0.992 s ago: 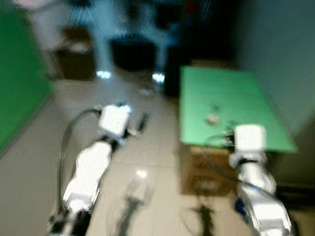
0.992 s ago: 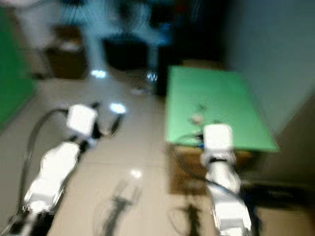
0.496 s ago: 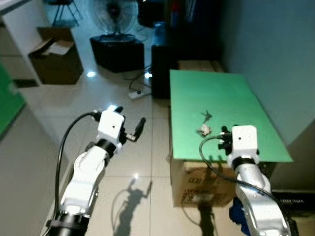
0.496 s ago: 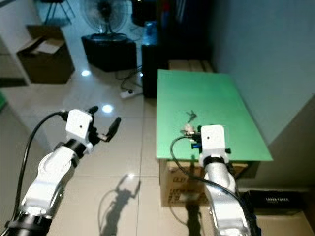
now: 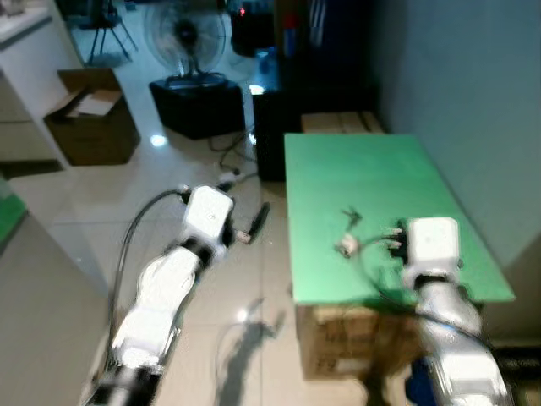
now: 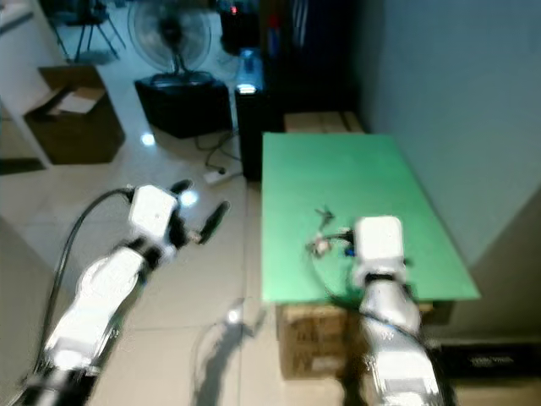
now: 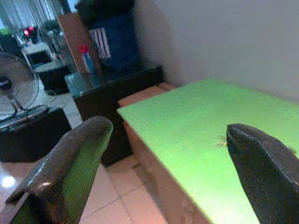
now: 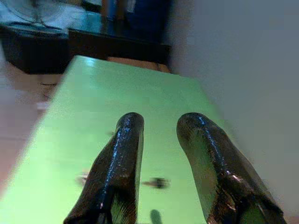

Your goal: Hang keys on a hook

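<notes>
A small bunch of keys [image 5: 347,233] with a pale tag lies on the green table [image 5: 372,169], towards its front half. In the right wrist view the keys [image 8: 159,183] are small dark bits beside the left finger, lower down than its tip. My right gripper [image 5: 392,238] hovers over the table just right of the keys, its fingers a little apart with nothing between them. My left gripper [image 6: 199,201] hangs wide open over the tiled floor, left of the table. The left wrist view looks across the table, where the keys [image 7: 220,141] are a tiny speck.
A cardboard box [image 5: 351,347] props up the table. Behind it stands a dark cabinet [image 5: 292,51]; a grey wall [image 5: 456,76] runs along the right. On the floor are a fan [image 5: 186,38] on a black box, an open carton [image 5: 89,114] and a power strip with cables [image 5: 226,173].
The camera has shifted and the table sits a little closer. My right gripper has come forward over the table's front edge, beside the keys. The left arm has swung slightly towards the table.
</notes>
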{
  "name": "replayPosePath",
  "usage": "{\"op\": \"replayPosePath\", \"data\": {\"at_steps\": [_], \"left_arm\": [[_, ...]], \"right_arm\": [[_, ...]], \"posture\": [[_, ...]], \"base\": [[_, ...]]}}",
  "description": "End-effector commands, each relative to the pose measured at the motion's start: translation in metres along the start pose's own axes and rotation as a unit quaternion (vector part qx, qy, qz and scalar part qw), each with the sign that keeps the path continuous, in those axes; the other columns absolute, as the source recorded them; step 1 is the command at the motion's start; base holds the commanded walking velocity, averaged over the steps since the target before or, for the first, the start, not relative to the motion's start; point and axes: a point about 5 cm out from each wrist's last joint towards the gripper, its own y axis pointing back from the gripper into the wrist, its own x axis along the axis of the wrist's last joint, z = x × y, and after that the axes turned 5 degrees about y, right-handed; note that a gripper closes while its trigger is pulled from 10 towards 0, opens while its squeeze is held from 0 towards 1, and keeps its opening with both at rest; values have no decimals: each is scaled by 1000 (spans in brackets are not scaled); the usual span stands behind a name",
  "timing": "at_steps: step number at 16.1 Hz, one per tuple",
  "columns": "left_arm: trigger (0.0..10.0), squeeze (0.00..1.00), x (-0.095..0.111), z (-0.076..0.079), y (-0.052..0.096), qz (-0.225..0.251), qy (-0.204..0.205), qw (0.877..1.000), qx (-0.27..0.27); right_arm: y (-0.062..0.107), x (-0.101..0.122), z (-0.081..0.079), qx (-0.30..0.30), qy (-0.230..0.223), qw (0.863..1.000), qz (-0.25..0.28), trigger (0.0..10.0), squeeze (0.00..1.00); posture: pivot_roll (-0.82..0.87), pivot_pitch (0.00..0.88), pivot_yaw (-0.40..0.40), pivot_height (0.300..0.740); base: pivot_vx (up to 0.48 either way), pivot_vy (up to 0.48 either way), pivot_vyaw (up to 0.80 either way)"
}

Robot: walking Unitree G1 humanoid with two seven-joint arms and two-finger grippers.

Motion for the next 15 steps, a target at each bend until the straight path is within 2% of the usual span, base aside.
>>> {"op": "replayPosePath", "data": {"at_steps": [1, 5, 9, 11, 12, 13, 14, 15], "left_arm": [[10000, 0, 5, 3, -3, 6, -1, 1000, -6], [10000, 0, 5, 3, -2, 5, 1, 1000, -9], [10000, 0, 6, 6, -5, 2, -3, 1000, -16], [10000, 0, 5, 4, -6, -9, -16, 1000, -5], [10000, 0, 6, 1, -5, -6, -23, 1000, 2], [10000, 0, 6, -2, -4, -8, -28, 1000, 5], [10000, 0, 5, -3, -3, -9, -30, 1000, 1], [10000, 0, 6, -3, -3, -10, -29, 1000, -1]], "right_arm": [[0, -4, 10, -12, 0, 1000, -8, 10000, 0], [6, -4, 2, -6, -5, 1000, -11, 10000, 0], [5, -5, 7, -7, 0, 1000, -16, 10000, 0], [0, -4, 2, 41, -20, 999, -14, 10000, 0], [-1, -1, -7, 94, -36, 995, -5, 10000, 216], [-2, -1, -15, 130, -47, 990, -7, 10000, 1000], [-7, -3, -22, 153, -40, 987, -18, 10000, 1000], [-11, -3, -23, 149, -51, 987, -23, 10000, 1000]], "posture": [[-115, 0, 43, 740], [-127, 0, 46, 740], [-137, 0, 39, 740], [-130, 0, 34, 740], [-124, 0, 30, 740], [-122, 0, 30, 740], [-118, 0, 28, 740], [-112, 0, 28, 740]], "base": [[405, 0, -800], [406, 0, -800], [385, 0, 0], [0, 0, 0], [0, 0, 0], [0, 0, 0], [0, 0, 0], [0, 0, 0]]}}
